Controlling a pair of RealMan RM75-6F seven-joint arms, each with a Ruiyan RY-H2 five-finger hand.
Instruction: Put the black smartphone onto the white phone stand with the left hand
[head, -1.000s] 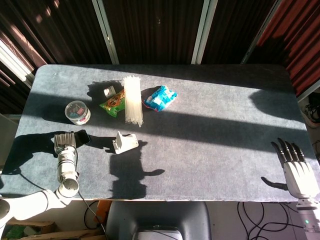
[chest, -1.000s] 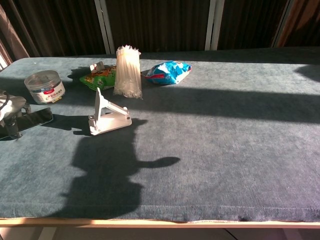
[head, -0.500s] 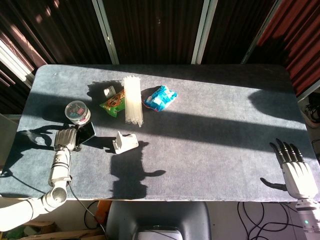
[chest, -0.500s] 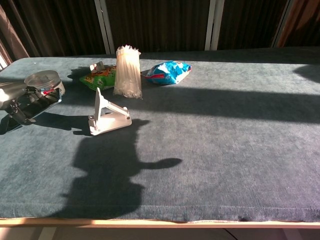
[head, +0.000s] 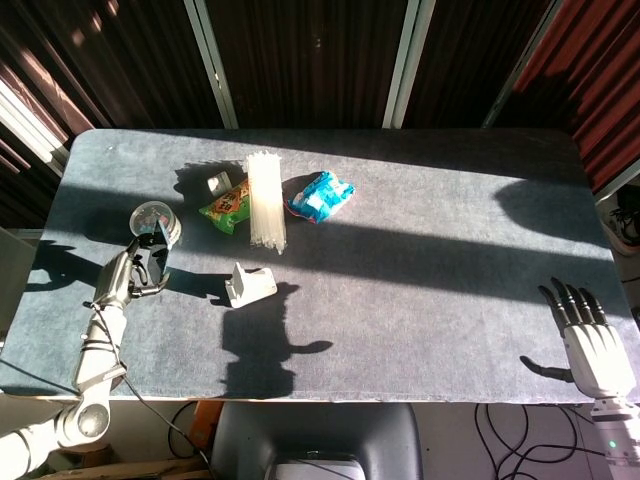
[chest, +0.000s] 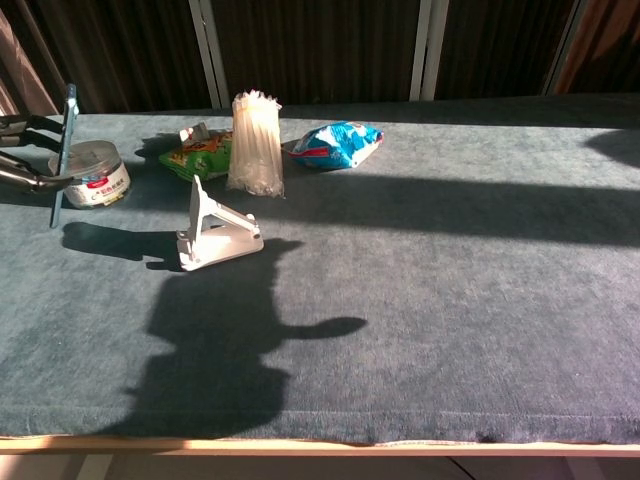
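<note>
At table left, the left hand holds one black smartphone upright and edge-on, off the cloth, well left of the single white phone stand. One round tub sits just behind the phone. Beyond the stand: one straw bundle, two snack packets, green and blue. The right hand, fingers spread and holding nothing, hovers over the table's front right corner.

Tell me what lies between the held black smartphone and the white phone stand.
Only bare grey tabletop with a shadow across it separates the black smartphone, gripped by the left hand, from the white phone stand, clearest in the chest view.
</note>
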